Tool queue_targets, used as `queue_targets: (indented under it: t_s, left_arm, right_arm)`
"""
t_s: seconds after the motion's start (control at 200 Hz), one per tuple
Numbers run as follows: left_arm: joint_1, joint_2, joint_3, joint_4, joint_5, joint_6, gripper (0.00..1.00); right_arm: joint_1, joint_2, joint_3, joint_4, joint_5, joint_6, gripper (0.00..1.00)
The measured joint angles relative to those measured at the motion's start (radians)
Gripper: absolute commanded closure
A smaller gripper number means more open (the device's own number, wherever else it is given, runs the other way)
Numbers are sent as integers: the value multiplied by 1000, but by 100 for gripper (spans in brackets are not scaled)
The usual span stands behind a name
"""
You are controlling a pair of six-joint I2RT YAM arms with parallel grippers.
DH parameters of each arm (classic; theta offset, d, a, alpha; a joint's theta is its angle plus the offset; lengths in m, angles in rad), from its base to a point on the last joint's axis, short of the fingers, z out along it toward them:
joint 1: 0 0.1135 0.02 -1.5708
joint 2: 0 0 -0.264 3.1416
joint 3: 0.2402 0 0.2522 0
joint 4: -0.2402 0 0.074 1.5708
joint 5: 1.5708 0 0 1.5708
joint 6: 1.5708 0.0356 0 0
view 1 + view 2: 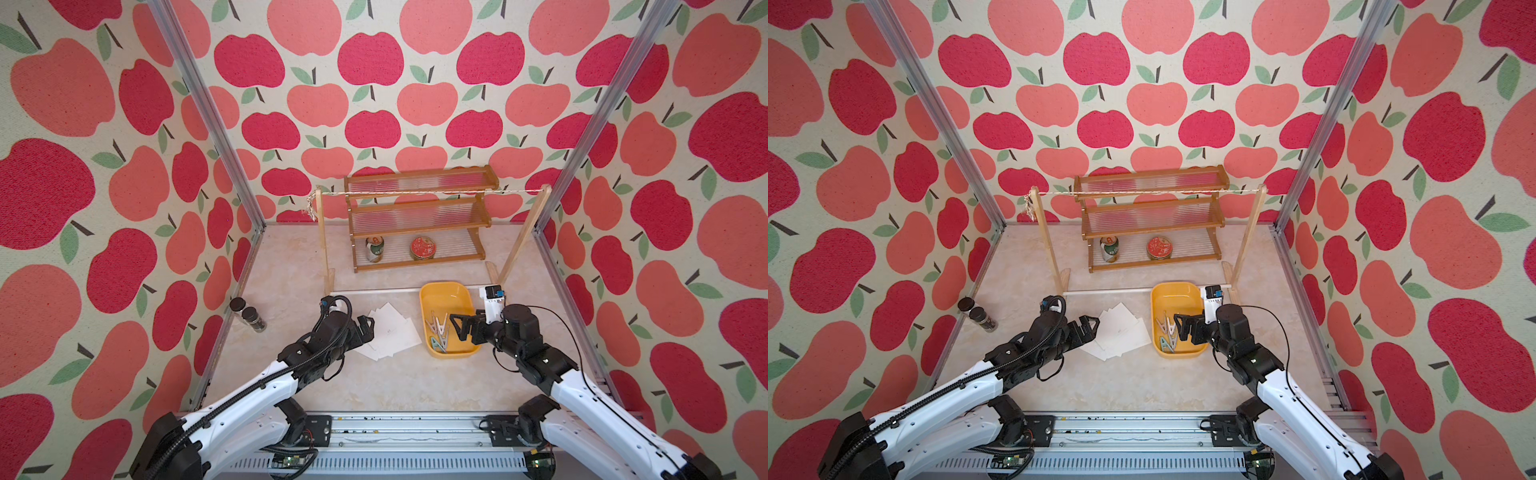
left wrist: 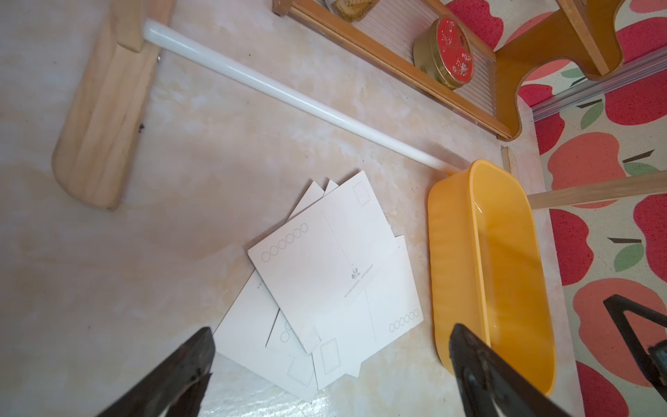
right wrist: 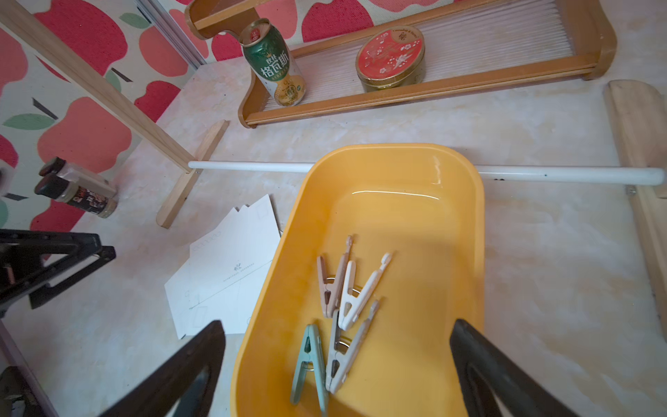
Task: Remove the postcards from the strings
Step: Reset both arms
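Both top views look steeply down from behind the arms [image 1: 249, 390] onto the whole table [image 1: 374, 386]. Wrist cameras sit close above it, sharing tub [image 2: 451, 252] and cards [image 2: 325, 260].

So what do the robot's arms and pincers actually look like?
Two matching arms: the left arm and right arm have white shells with black joints. A ribbed black hose runs along the left one; a thin black wire loops over the right. The left gripper and right gripper each have two black, triangular, hollowed-out fingers.
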Motion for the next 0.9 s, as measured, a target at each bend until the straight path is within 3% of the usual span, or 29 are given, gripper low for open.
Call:
queue_targets:
  t_s: [0.305,0.56,0.9]
  left_arm:
    - [43,30,131,-92,-190,257,1]
    - [327,48,134,-136,-257,382,1]
    - [599,90,10,110,-264,622,1]
  right_arm:
    - [0,64,86,-84,278,-103,1]
    - [-91,188,43,148,538,-269,1]
    - [-255,473,25,447,612,-383,1]
